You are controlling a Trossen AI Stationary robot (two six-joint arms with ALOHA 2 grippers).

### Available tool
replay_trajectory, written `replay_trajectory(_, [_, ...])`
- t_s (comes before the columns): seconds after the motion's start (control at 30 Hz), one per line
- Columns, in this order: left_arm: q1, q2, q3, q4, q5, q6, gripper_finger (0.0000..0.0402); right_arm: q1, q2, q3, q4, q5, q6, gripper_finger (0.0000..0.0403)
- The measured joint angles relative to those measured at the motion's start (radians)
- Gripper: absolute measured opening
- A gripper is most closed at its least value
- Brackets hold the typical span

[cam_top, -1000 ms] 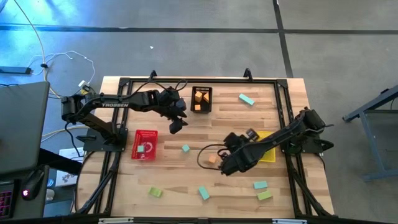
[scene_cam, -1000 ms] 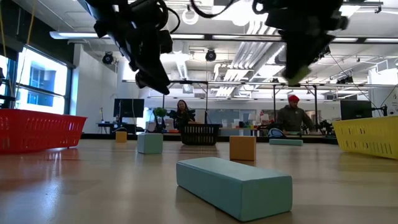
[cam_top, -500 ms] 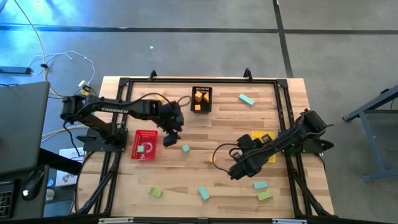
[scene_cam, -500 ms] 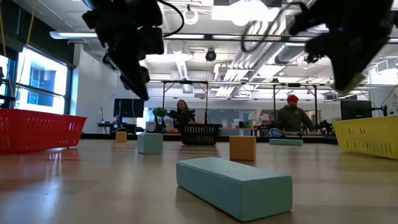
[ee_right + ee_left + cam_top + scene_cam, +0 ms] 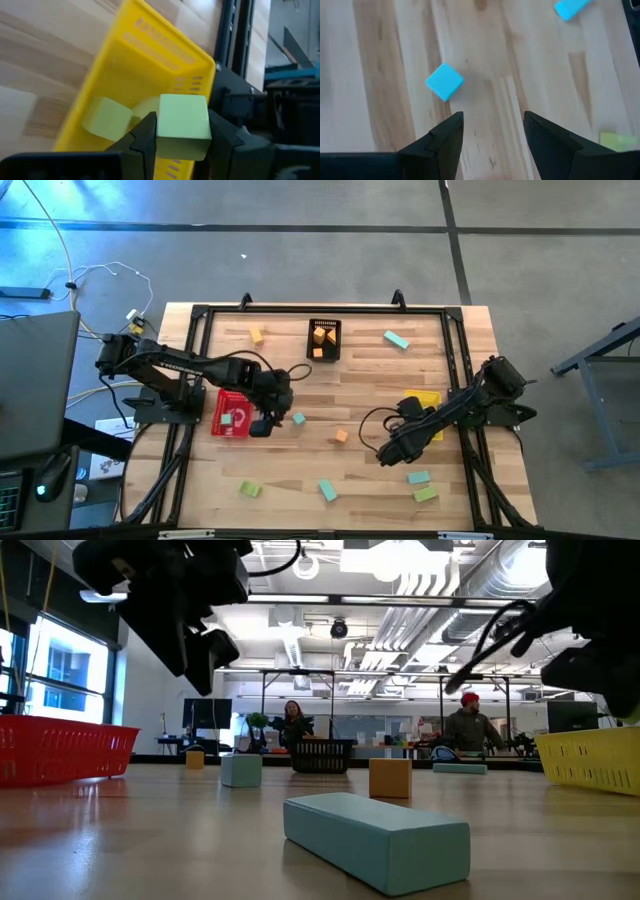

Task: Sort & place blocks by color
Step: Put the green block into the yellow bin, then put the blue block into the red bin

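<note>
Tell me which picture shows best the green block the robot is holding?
The right wrist view. There the light green block sits close up, clamped between the right gripper fingers, with the yellow basket behind it. In the high view the arm covers the block. The low view shows only a bit of it at the right edge, and the left wrist view doesn't show it.

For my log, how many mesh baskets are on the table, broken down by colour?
red basket: 1
black basket: 1
yellow basket: 1
Total: 3
</note>
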Motion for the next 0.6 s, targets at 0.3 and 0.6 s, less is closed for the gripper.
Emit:
replay_trajectory(0.3, [-0.032, 0.000, 0.000, 0.040, 0.000, 0.209, 0.0193, 0.000, 0.000, -0.027, 0.000, -0.038, -0.001, 0.0189])
replay_trajectory(0.6, [-0.031, 0.000, 0.000, 0.064, -0.164, 0.438, 0.0193, -0.013, 0.000, -0.027, 0.000, 0.028, 0.004, 0.0220])
